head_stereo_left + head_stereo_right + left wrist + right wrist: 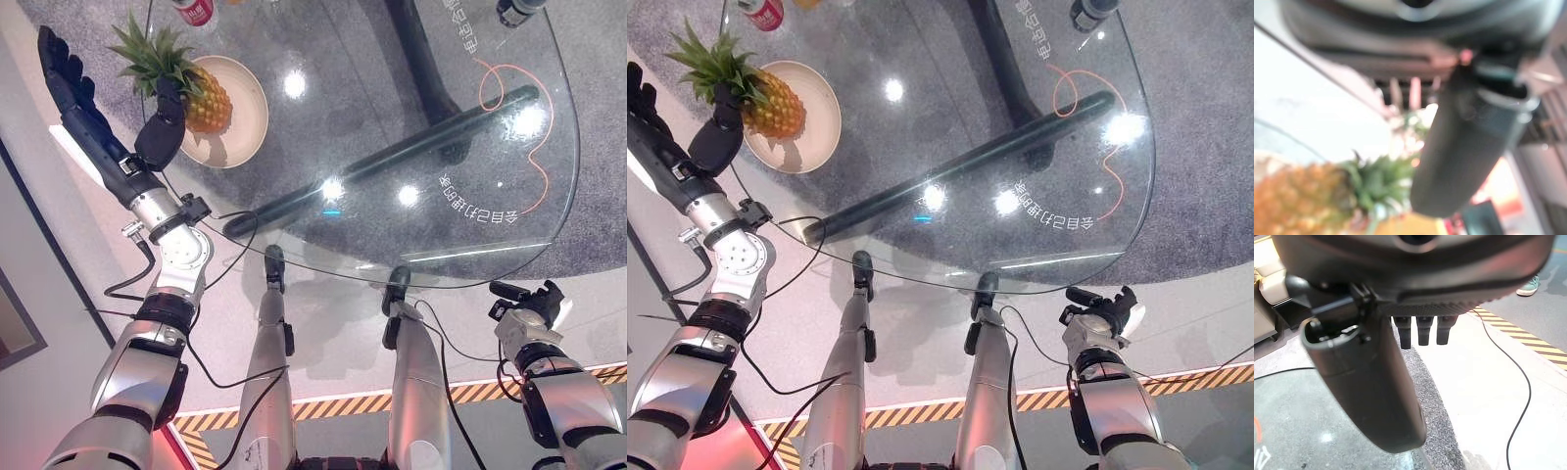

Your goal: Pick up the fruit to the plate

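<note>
Pineapple (201,98): lies on the plate (248,117), leafy crown toward the left hand.
Plate: cream, on the glass desk (392,117), near its left edge.
Left hand (73,83): fingers straight, released; thumb beside the crown.
Right hand (529,311): off the desk's near edge, fingers relaxed, holding nothing.

Silver-grey jointed arms end in dark hands with ribbed black fingers (61,61) and smooth thumbs.

A pineapple (201,98), orange-yellow with a spiky green crown, lies tilted on a round cream plate (245,113). The plate sits on the glass table (392,147), near its edge.
</note>
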Robot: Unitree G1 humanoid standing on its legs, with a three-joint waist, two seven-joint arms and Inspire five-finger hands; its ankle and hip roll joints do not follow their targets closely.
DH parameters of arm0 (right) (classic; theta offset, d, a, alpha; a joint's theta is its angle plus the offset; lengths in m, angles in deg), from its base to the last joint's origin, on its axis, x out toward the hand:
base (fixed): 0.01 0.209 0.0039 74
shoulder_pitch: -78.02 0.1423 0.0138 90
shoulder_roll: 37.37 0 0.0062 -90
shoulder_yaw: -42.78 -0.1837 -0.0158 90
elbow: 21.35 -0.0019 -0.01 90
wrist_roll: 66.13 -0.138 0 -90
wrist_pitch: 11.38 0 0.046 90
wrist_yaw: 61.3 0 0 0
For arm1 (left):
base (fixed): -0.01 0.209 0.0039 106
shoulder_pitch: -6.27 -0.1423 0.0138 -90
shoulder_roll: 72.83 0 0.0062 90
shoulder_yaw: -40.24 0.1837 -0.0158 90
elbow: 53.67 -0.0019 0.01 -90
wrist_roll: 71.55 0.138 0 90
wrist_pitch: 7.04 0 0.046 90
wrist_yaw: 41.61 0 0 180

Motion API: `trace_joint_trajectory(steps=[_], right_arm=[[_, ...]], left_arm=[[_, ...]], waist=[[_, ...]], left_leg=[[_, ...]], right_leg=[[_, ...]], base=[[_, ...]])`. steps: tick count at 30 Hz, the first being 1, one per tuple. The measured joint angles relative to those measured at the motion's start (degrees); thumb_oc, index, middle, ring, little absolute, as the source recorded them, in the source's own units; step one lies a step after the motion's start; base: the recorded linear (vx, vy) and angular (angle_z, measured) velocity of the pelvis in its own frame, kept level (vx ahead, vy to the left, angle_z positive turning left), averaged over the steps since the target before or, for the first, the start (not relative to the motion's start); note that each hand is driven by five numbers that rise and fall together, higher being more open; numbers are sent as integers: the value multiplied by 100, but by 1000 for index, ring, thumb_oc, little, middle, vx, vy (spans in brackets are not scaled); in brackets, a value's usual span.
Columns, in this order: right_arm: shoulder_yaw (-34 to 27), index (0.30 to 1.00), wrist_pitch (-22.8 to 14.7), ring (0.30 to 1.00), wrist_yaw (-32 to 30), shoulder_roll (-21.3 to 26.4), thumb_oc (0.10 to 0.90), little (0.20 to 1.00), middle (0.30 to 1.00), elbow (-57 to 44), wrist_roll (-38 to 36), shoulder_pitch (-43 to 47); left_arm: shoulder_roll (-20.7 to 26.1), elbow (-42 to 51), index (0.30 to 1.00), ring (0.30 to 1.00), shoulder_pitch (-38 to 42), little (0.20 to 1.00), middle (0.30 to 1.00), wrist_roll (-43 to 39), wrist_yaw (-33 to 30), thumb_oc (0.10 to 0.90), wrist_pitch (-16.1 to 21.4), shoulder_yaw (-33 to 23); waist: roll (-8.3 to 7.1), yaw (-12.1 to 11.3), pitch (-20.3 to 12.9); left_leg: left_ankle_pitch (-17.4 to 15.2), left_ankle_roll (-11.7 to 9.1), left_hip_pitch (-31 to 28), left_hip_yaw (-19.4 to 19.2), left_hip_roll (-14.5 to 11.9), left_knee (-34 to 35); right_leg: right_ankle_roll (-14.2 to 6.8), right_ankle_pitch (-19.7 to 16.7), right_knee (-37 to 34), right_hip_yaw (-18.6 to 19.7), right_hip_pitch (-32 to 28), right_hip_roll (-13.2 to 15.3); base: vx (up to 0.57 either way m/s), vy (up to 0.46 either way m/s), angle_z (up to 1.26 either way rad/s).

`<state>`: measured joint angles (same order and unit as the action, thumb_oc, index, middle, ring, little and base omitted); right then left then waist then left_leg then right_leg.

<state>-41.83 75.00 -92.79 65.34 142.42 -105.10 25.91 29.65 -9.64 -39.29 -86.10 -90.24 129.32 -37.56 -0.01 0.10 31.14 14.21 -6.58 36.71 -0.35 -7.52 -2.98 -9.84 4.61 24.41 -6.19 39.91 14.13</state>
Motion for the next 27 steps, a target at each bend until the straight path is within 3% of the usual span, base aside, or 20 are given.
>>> trace_joint_trajectory(steps=[19, 27], right_arm=[[-265, 900, -3, 900, 4, -106, 800, 900, 900, 4, -37, -342], [-554, 900, -73, 900, 397, -343, 800, 900, 900, -55, -50, -1099]], left_arm=[[-125, 5, 900, 900, -681, 900, 900, -46, 586, 800, -114, -12], [-393, 61, 900, 900, -1806, 900, 900, -170, 1209, 800, -597, -87]], waist=[[2, -157, -1], [34, -310, -36]], left_leg=[[-132, 44, -841, -13, 16, 115], [-261, 82, -1786, -60, 25, 411]], right_leg=[[-92, -133, -651, -164, -1136, 2], [-211, -370, -1574, -304, -2398, -20]], base=[[1, -1, 0], [92, 20, 1]])
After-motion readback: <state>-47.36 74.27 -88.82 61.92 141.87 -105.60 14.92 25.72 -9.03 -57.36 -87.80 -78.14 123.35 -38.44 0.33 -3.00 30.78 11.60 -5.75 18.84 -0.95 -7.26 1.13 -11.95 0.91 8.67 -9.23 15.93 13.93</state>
